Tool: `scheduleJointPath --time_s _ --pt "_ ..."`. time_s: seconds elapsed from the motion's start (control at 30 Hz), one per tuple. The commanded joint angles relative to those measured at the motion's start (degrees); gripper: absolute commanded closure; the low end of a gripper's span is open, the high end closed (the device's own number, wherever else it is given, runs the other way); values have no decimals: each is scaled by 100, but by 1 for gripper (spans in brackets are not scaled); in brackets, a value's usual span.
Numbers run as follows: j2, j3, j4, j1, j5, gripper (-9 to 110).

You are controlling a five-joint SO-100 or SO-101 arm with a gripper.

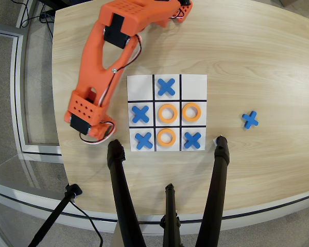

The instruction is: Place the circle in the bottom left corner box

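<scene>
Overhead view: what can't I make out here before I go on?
- Gripper: the fingertips are under its own orange body, so open or shut, and holding a ring or not, cannot be told.
- Table left of the sheet: partly covered by the arm.
- Arm base: cut off by the top edge.
- Table's near edge: partly hidden by black tripod legs.

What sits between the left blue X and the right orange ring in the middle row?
Another orange ring, in the centre cell between the blue X and the right ring, shown in the overhead view.
</scene>
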Motion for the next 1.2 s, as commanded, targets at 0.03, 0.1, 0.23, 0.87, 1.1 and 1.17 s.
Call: scheduleJointPath --time_s 0.03,0.1,0.23,0.87,1.1,1.17 --pt "-272 -229 -659 -264 360 82" --pt "-325 -290 -853 -272 387 82" --pt "-448 -343 -1169 -176 299 82" --pt "-334 -352 246 -79 -422 84" --pt "-308 -334 510 53 -756 84" --pt "-308 -325 519 105 -923 84"
